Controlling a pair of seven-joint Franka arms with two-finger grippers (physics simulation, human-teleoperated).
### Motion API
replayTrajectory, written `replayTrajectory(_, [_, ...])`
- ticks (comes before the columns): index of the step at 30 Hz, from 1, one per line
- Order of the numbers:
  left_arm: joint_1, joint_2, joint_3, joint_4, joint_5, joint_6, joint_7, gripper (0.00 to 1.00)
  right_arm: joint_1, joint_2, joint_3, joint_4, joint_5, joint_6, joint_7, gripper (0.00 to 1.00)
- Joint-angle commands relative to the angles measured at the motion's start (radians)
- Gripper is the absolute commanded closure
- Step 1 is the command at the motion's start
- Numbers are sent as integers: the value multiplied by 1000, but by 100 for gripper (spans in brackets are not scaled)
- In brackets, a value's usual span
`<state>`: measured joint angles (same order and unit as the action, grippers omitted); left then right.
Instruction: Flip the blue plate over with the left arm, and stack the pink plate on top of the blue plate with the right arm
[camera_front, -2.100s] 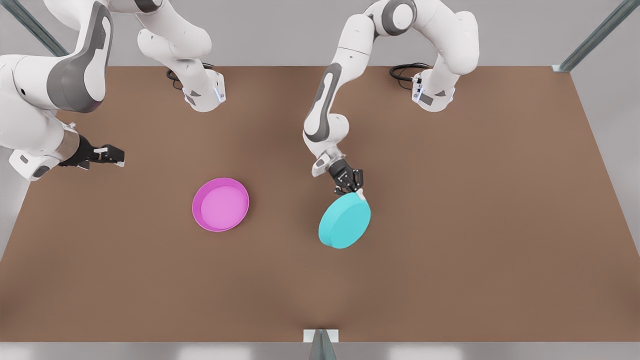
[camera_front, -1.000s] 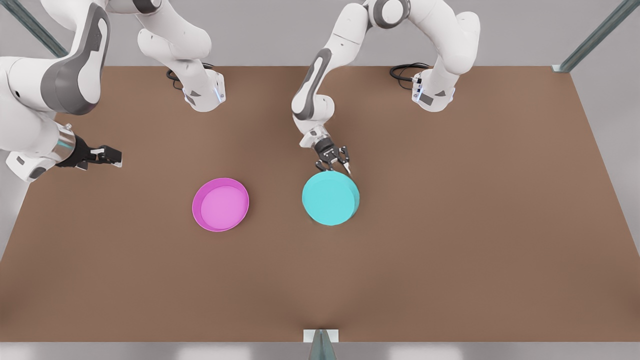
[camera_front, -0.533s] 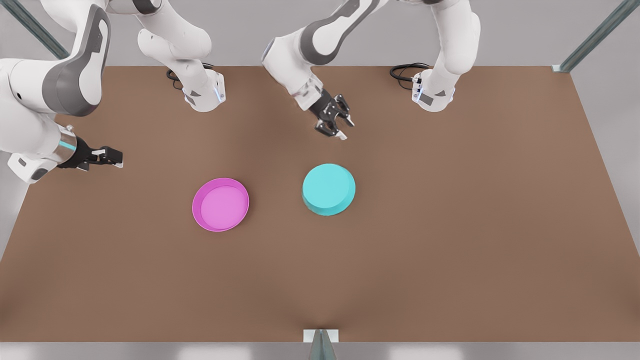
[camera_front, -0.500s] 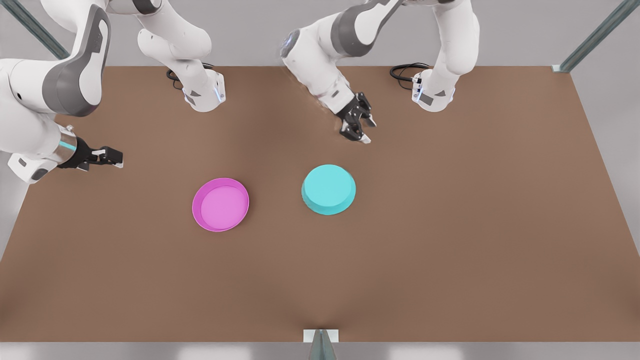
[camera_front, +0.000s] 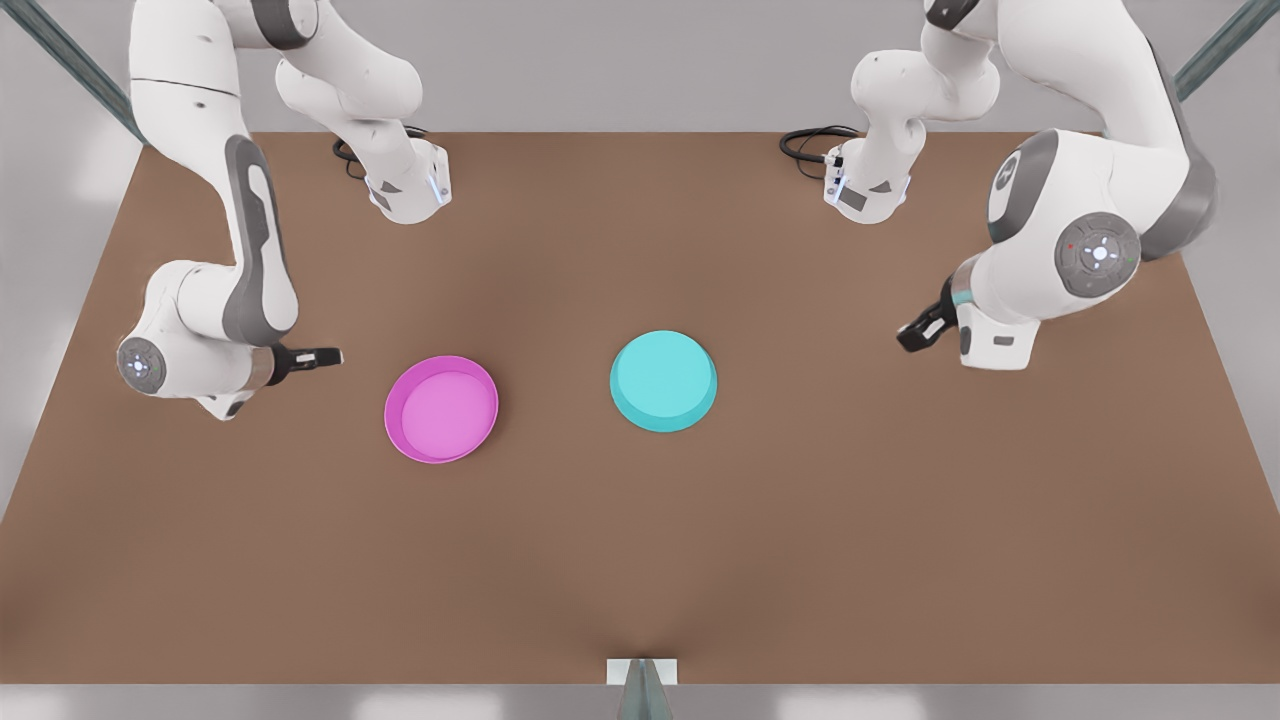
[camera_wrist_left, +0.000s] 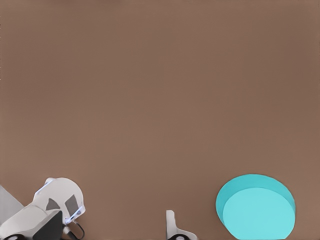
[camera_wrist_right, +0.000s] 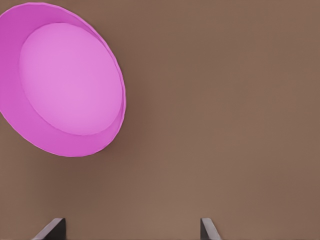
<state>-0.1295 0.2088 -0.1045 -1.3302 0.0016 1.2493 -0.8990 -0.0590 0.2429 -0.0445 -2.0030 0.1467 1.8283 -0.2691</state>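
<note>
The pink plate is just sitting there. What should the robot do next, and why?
Probably the right gripper should slide toward the pink plate and close on its near rim. Its fingers are open and empty beside that plate. The blue plate already lies upside down, flat base up, on the table, and the left gripper waits far off to the side.

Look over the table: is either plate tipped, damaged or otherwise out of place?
Nothing stands out. The blue plate lies flat, upside down; the pink plate sits upright beside it, apart. Both look whole.
</note>
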Motion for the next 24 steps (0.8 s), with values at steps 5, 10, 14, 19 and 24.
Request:
replayTrajectory(5, [31, 4, 39, 22, -35, 110, 784, 0, 10, 76, 72, -134, 151, 591, -317, 0])
replayTrajectory(10, [30, 9, 42, 22, -35, 52, 776, 0, 34, 162, 92, -138, 151, 672, -317, 0])
replayTrajectory(14, [28, 8, 83, 23, -37, 24, 790, 0, 34, 225, 92, -152, 151, 718, -317, 0])
replayTrajectory(19, [27, 6, 83, 22, -38, 7, 793, 0, 33, 248, 92, -148, 152, 718, -317, 0])
replayTrajectory(24, [27, 4, 83, 22, -38, 7, 795, 0, 34, 227, 100, -149, 152, 704, -312, 0])
